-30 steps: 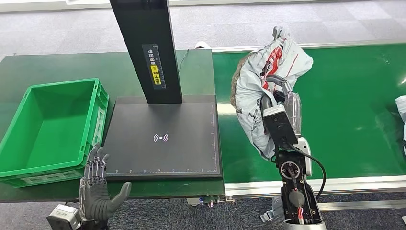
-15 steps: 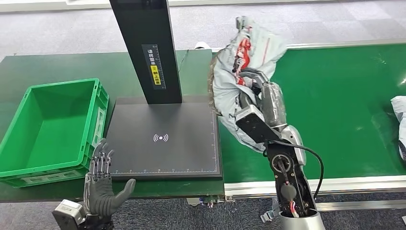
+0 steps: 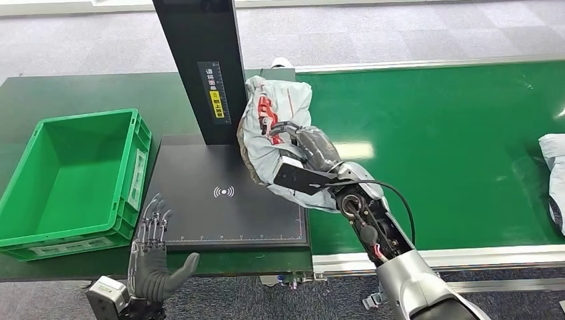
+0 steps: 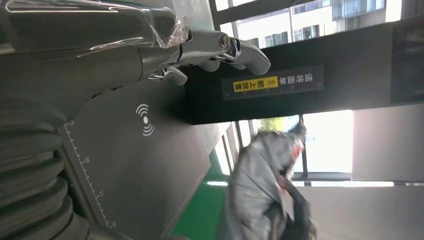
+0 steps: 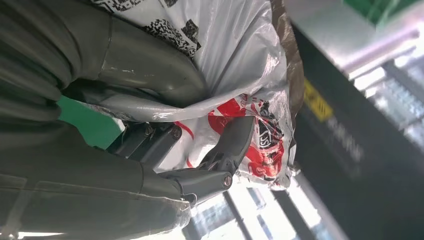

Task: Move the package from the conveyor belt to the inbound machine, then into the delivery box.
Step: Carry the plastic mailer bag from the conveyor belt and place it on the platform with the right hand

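The package (image 3: 270, 127), a crumpled grey-white mailer bag with red print, hangs in the right robot hand (image 3: 293, 143), whose fingers (image 5: 235, 145) are wrapped into the plastic and clamped on it, so the bag droops loosely around and below the grip rather than sitting flat. It is held up off any surface, just over the far right corner of the inbound machine (image 3: 226, 197), beside its black upright column (image 3: 200, 67); I'd judge it is carried high like that so the sagging bag clears the edge between the conveyor belt (image 3: 453, 147) and the dark scanning plate. The plate's white wireless mark (image 3: 224, 192) lies a little nearer the robot than the right hand's fingers and toward the robot's left, and that looks the sensible spot to lower the bag onto. The left robot hand (image 3: 154, 257) waits at the near edge of the plate, palm open, fingers spread and holding nothing (probably ready for the onward hand-off). Past it sits the green delivery box (image 3: 40, 220) on the worktop (image 3: 66, 93), and another pale bag (image 3: 553, 180) rests further out on the belt.
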You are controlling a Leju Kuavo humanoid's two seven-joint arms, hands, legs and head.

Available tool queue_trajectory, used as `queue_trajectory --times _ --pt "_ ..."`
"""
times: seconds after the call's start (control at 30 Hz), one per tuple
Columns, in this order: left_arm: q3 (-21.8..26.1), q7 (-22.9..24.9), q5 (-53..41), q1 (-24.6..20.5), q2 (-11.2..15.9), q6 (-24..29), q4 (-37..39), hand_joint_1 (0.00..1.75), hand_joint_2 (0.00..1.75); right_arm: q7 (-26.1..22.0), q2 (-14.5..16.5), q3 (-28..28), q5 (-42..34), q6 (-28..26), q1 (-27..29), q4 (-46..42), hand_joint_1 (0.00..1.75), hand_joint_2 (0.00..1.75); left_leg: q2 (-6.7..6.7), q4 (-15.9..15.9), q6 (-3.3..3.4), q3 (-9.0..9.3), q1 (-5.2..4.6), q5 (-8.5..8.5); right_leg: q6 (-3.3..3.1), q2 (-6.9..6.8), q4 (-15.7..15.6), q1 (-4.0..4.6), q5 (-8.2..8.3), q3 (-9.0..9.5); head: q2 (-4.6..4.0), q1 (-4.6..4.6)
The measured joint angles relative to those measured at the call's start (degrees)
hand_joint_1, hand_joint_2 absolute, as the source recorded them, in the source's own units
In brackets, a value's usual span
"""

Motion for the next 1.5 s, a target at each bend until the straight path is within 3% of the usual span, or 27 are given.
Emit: queue_trajectory --times 0.27,0.57,0.8,0.97,1.03,1.1,1.17,1.3,1.5 --pt "-1.4 1.2 0.4 -0.5 1.2 0.6 0.9 0.00 1.75 3.6 0.0 10.1 3.0 8.8 -4.7 13.4 1.75 1.75 -0.02 0.0 0.00 0.00 0.00 0.00 0.00 -0.01 0.0 0.00 0.00 0.01 0.00 0.00" --pt "-3.1 2.1 -0.2 -3.0 2.1 0.0 2.7 0.00 1.75 -2.9 0.1 17.8 -1.1 18.2 -6.8 19.8 1.75 1.75 0.02 0.0 0.00 0.05 0.00 0.00 0.00 0.00 0.0 0.00 0.00 0.01 0.00 0.00" --pt "-3.8 2.1 -0.1 -3.2 2.4 0.1 3.3 0.00 1.75 -5.7 0.1 19.9 -2.8 15.1 -6.8 20.1 1.75 1.75 0.03 0.0 0.00 0.06 0.00 0.00 0.00 0.00 0.0 0.00 0.00 0.02 0.00 0.00" --pt "-3.9 2.1 0.1 -2.7 2.4 0.6 3.2 0.00 1.75 -5.4 0.0 20.9 -1.2 5.7 -6.5 19.7 1.74 1.75 0.02 0.0 0.00 0.04 0.00 0.00 0.00 0.00 0.0 0.00 0.00 0.02 0.00 0.00" --pt "-3.9 2.0 0.1 -2.3 2.4 0.7 3.2 0.00 1.75 -4.9 0.0 21.2 -0.1 2.1 -6.4 19.5 1.07 1.75 0.01 0.0 0.00 0.04 0.00 0.00 0.00 0.00 0.0 0.00 0.00 0.02 0.00 0.01" --pt "-3.9 2.0 0.1 -2.0 2.4 0.7 3.1 0.00 1.75 -4.6 0.1 21.3 1.0 -2.1 -6.3 19.2 0.21 1.75 0.01 0.0 0.00 0.03 0.00 0.00 0.00 0.00 0.0 0.00 0.00 0.01 0.00 0.01" --pt "-3.9 2.0 0.1 -1.9 2.4 0.7 3.1 0.00 1.75 -4.9 0.1 21.4 1.6 -5.4 -6.2 19.0 0.00 1.75 0.01 0.0 0.00 0.03 0.00 0.00 0.00 0.00 0.0 0.00 0.00 0.01 0.00 -0.01" --pt "-3.9 1.8 0.1 -1.8 2.4 0.5 3.1 0.00 1.75 -6.5 0.1 21.3 1.9 -8.8 -5.7 18.5 0.00 1.75 0.01 0.0 0.00 0.04 0.00 0.00 0.00 0.00 0.0 0.00 0.00 0.01 0.00 0.00" --pt "-4.0 1.7 0.1 -1.8 2.4 0.1 3.1 0.00 1.75 -8.9 0.1 20.8 0.8 -9.9 -5.1 17.9 0.00 1.75 0.01 0.0 0.00 0.04 0.00 0.00 0.00 0.00 0.0 0.00 0.00 0.01 0.00 0.01"
